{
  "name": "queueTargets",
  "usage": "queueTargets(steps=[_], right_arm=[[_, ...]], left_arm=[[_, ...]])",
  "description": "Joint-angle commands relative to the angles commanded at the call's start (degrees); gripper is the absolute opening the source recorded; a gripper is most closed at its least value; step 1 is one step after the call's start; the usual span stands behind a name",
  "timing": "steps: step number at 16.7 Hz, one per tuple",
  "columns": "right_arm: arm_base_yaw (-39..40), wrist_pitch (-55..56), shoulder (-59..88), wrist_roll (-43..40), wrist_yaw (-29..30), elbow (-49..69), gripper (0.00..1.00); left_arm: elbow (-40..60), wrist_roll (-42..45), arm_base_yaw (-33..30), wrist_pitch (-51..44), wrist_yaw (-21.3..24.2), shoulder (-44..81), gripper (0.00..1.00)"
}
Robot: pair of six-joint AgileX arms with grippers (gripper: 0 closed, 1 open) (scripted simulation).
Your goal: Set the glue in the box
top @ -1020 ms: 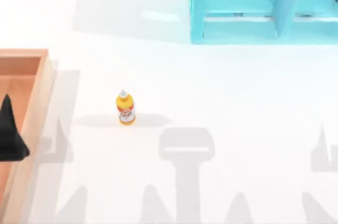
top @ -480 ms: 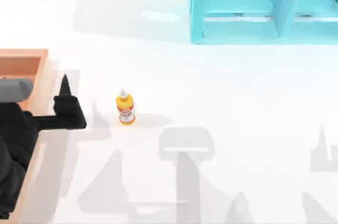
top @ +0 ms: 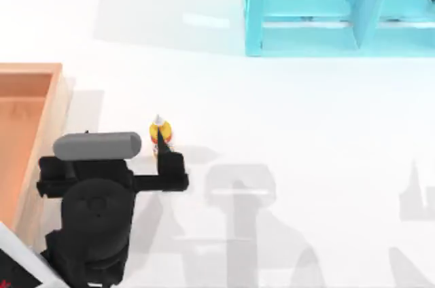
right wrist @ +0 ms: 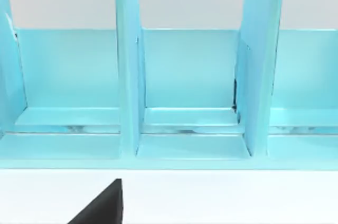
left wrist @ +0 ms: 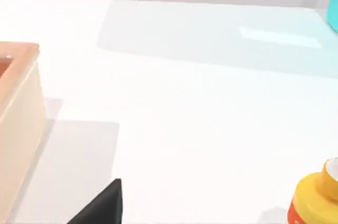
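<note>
Top view: within the last second the left pincer (top: pixel 161 140) has swung off the shallow light-brown wooden box (top: pixel 32 75) at the worktop's left edge and across to the small yellow-orange glue bottle (top: pixel 160 127), which stands upright where it was. One dark finger (top: pixel 162 144) overlaps the bottle. I cannot tell whether the pincer is open or closed; I judge this the approach to the grasp, and the bottle is not yet in the box.

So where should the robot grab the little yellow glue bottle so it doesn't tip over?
Probably around the yellow body of the glue, below the white nozzle. It stands upright on the table, and the nozzle narrows to a point, so the fingers could slip there. The left gripper is already beside it on the box side, so closing in level from there looks simplest.
</note>
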Motion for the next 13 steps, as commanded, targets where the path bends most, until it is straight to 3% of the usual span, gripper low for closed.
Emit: queueTargets(steps=[7,13], right_arm=[[0.0,0.0,0.0,0.0,0.0,0.0,1.00],[0.0,0.0,0.0,0.0,0.0,0.0,1.00]], left_arm=[[2.9,-2.8,-10.2,15.7,-9.1,22.4,1.00],[3.5,-3.2,-11.5,18.1,-10.6,25.2,1.00]])
